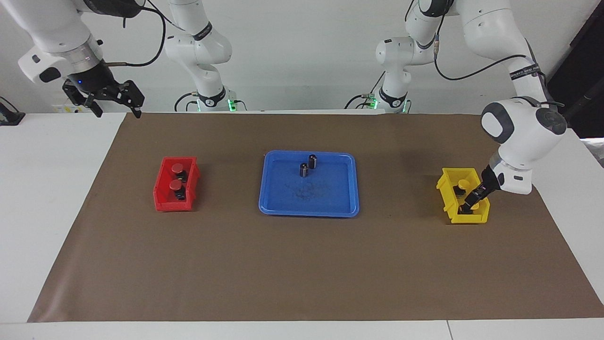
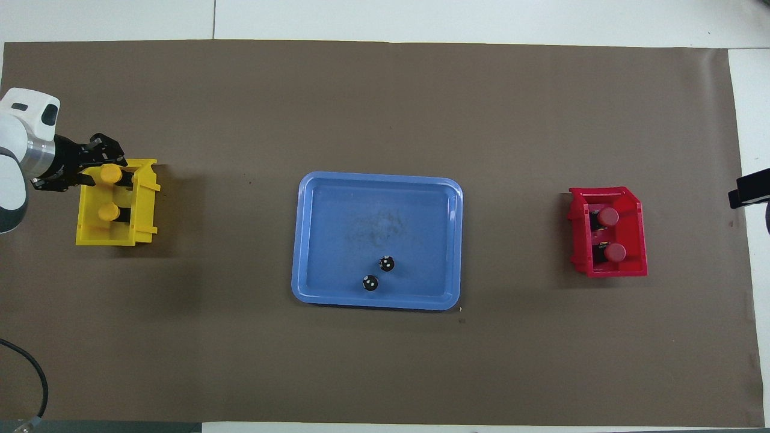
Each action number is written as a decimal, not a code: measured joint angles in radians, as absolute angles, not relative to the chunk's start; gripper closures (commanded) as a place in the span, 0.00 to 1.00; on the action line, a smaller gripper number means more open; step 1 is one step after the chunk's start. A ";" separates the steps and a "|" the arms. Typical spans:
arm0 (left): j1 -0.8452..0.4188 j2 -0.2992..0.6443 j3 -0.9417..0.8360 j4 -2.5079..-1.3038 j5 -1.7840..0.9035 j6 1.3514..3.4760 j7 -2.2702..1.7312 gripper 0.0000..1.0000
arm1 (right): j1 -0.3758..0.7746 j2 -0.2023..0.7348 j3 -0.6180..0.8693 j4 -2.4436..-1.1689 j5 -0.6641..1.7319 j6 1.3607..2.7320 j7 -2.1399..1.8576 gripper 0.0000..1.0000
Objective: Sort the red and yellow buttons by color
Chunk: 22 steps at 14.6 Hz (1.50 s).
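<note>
Yellow bin (image 1: 465, 196) holds both yellow buttons (image 2: 110, 192); my left pincer (image 1: 473, 198) stands spread, empty, around the farther one. Lifting crookedly, I could snag it. Right pincer (image 1: 115, 100) waits open, well off the red buttons (image 1: 177, 176).

The facing camera sits high across the table and looks back at the two robots, whose bases stand at the top of its picture; it takes in the whole brown mat (image 1: 302, 264) from some way off; the overhead camera hangs above the robots' own end and looks steeply down and forward; both views share the mat, the blue tray (image 1: 309, 210) (image 2: 301, 240), the red bin (image 1: 163, 205) (image 2: 639, 231) and the yellow bin (image 1: 446, 200) (image 2: 147, 204), turned half a turn between them.
</note>
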<state>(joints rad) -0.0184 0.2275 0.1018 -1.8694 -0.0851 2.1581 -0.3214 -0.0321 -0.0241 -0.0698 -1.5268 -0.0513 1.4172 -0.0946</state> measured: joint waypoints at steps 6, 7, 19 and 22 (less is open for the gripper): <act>-0.026 0.164 0.094 -1.673 -0.086 1.867 -0.322 0.00 | -0.032 -0.024 -0.070 -1.531 -0.051 1.417 -0.095 0.00; -0.035 0.141 0.090 -1.666 -0.086 1.836 -0.322 0.00 | -0.032 -0.024 -0.070 -1.531 -0.051 1.417 -0.095 0.00; -0.131 -0.066 0.084 -1.667 0.000 1.649 0.071 0.00 | -0.033 -0.024 -0.071 -1.532 -0.051 1.418 -0.095 0.00; -0.118 -0.066 0.095 -1.673 0.011 1.646 0.184 0.00 | -0.033 -0.024 -0.071 -1.532 -0.051 1.418 -0.095 0.00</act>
<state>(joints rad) -0.1183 -0.0662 0.0954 -1.6728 0.0106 1.6465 0.1839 -0.0326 -0.0241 -0.0706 -1.5318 -0.0513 1.4177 -0.0946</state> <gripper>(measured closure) 0.000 0.000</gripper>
